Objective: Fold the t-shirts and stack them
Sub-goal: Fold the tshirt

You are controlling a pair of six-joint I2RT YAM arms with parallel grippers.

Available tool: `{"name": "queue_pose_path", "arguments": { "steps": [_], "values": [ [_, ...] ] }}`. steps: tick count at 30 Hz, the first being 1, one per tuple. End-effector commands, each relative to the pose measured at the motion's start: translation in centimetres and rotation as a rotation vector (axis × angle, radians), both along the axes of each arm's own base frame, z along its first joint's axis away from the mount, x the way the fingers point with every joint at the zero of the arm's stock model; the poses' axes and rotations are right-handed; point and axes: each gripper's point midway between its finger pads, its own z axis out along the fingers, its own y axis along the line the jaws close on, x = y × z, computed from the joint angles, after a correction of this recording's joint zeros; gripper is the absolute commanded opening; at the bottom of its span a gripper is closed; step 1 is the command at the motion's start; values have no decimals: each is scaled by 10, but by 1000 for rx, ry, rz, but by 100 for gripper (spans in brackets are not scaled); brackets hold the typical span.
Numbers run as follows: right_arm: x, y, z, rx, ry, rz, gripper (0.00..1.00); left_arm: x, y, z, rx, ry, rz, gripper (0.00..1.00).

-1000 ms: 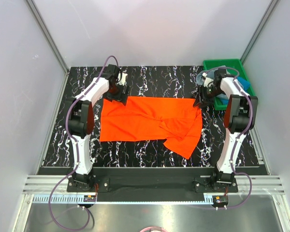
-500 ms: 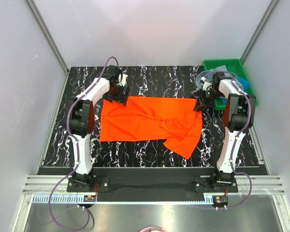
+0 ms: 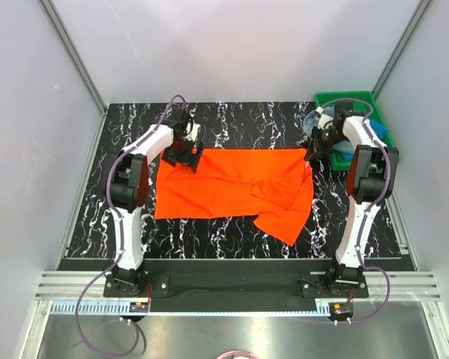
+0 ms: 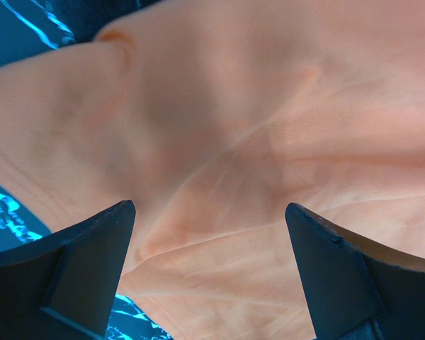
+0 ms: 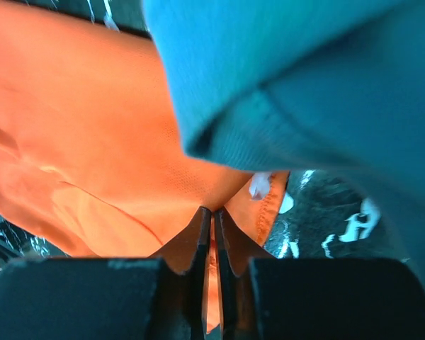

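Note:
The bright orange t-shirt (image 3: 224,185) lies spread on the black marbled table, its right side crumpled and folded over. My left gripper (image 3: 185,154) is open over the shirt's far left corner; in the left wrist view the fingers (image 4: 85,269) stand wide apart with orange cloth (image 4: 219,127) beneath them. My right gripper (image 3: 312,153) is at the far right corner, shut on the orange cloth (image 5: 92,134) near its hem. Grey-blue cloth (image 3: 315,119) and bright blue cloth (image 3: 380,133) lie in the tray; blue-grey cloth (image 5: 304,85) fills the upper right of the right wrist view.
The green plastic tray (image 3: 352,98) stands at the back right corner, right behind my right gripper. Grey walls and metal frame posts surround the table (image 3: 239,239). A folded flap of the orange shirt reaches toward the near right.
My left gripper moved a little nearer, onto the shirt's far left corner. My right gripper shifted slightly back and right, and the shirt's far right corner went with it.

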Motion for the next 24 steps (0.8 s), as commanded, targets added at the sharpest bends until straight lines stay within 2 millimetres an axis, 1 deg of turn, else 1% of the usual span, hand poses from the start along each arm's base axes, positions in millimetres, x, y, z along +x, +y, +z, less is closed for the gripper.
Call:
{"name": "queue_pose_path", "arguments": {
  "steps": [1, 3, 7, 8, 10, 12, 14, 19, 24],
  "values": [
    [28, -11, 16, -13, -81, -27, 11, -1, -2, -8, 9, 10, -8, 94],
    [33, -12, 13, -16, -86, -30, 11, -1, -2, -12, 15, 19, -2, 94],
    [44, -14, 7, -21, -98, -32, 10, 3, 0, -14, 30, 14, -2, 94],
    [46, -14, 1, -23, -90, -32, 10, 3, 0, -15, 35, 14, -4, 94],
    [50, -15, 0, -25, -97, -31, 9, 2, 3, -17, 48, 15, -2, 94],
    [54, -15, -8, -21, -90, -35, 9, 1, 4, -18, 54, 19, -2, 94],
    [59, -15, -7, -18, -102, -38, 8, 0, 5, -20, 60, 22, -2, 94],
    [72, -15, 3, -10, -146, -45, 4, 0, 8, -22, 74, 21, 0, 94],
    [78, -15, 16, -13, -178, -51, 1, -1, 9, -22, 78, 22, 6, 94]
  ]
}}
